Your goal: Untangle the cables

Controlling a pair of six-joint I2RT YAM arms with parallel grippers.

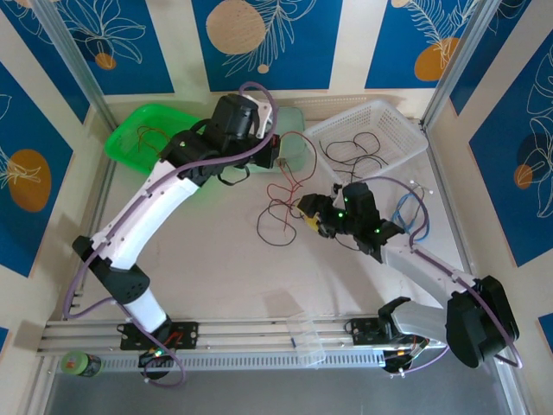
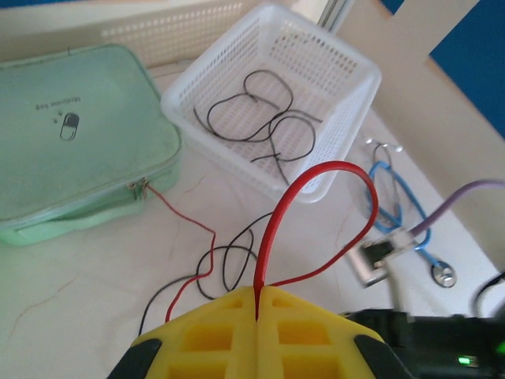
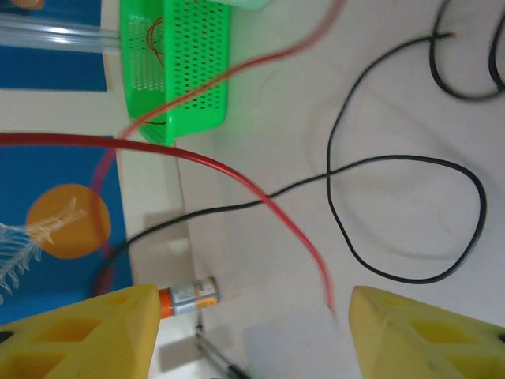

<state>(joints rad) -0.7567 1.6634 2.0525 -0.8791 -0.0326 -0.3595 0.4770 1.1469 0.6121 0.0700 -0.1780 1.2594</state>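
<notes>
Thin red and black cables [image 1: 281,207] lie tangled mid-table. My left gripper [image 2: 259,290] is shut on a red cable [image 2: 316,170], which arcs up from between the yellow fingers and drops back toward the table. From above, the left gripper [image 1: 278,160] sits beside the mint case. My right gripper [image 3: 252,304] is open; a red cable [image 3: 237,178] hangs down with its loose end between the fingers, touching neither. A black cable [image 3: 410,162] loops on the table below. From above, the right gripper [image 1: 309,218] hovers at the tangle's right side.
A white basket [image 1: 380,117] at the back right holds black cables [image 2: 260,118]. A green basket [image 1: 130,138] at the back left holds red ones. A mint case [image 2: 79,150] lies between them. A light blue stethoscope lies at the right.
</notes>
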